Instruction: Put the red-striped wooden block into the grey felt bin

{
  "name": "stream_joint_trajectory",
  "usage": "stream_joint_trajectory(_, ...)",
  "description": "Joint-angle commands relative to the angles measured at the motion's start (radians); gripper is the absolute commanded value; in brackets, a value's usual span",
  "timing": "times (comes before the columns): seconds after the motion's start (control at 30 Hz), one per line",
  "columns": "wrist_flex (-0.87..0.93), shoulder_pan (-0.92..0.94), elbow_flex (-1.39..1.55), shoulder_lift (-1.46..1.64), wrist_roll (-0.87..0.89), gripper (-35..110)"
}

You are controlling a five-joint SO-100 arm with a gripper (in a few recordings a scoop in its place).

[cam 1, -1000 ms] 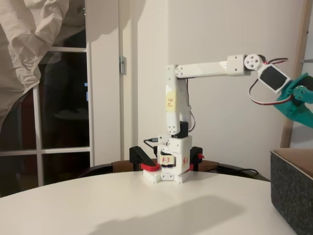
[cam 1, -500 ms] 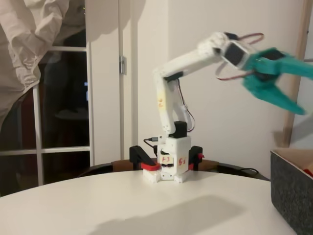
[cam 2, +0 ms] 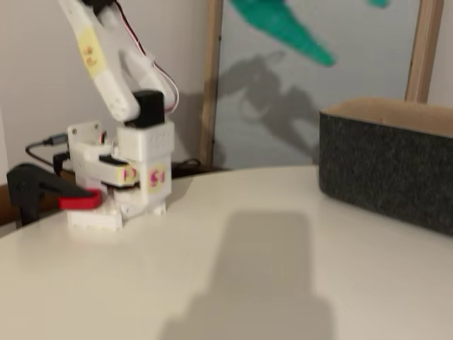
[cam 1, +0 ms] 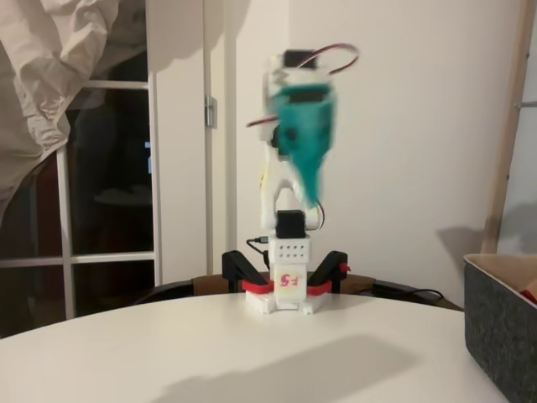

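Pale walls and a dark glazed door stand behind a white round table [cam 1: 252,353], with the arm's base clamped at its far edge.

The teal gripper [cam 1: 309,180] is smeared by motion in both fixed views, so you cannot tell whether its fingers are spread or pressed together. No red shows between them. It hangs tip-down, high over the arm's own base and well apart from the grey felt bin [cam 1: 502,336], which sits at the right edge of the table. Below it, two red-and-black clamps [cam 1: 243,270] grip the base. Do not mistake them for the block.

Look into the bin: a sliver of red shows against the tan inner face at the far right edge. That is probably the red-striped wooden block [cam 1: 529,295], though it is too small to be sure. If so, you can judge the task as good as done.

Should you need to pick it up again, expect a light, stiff piece that will not crush or break. Its smooth wooden faces may slip or twist under a corner pinch. Take it across two flat opposite sides, midway up, with the fingers square to them. The bin's soft felt walls will likely give if bumped, so come in from above.
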Motion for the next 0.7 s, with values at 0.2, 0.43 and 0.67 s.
stream_joint_trajectory(0.2,-0.333,0.261,0.345,0.115,0.074,18)
stream_joint_trajectory(0.43,-0.440,0.314,0.618,0.273,0.005,14)
stream_joint_trajectory(0.67,-0.440,0.348,0.891,0.499,-0.075,6)
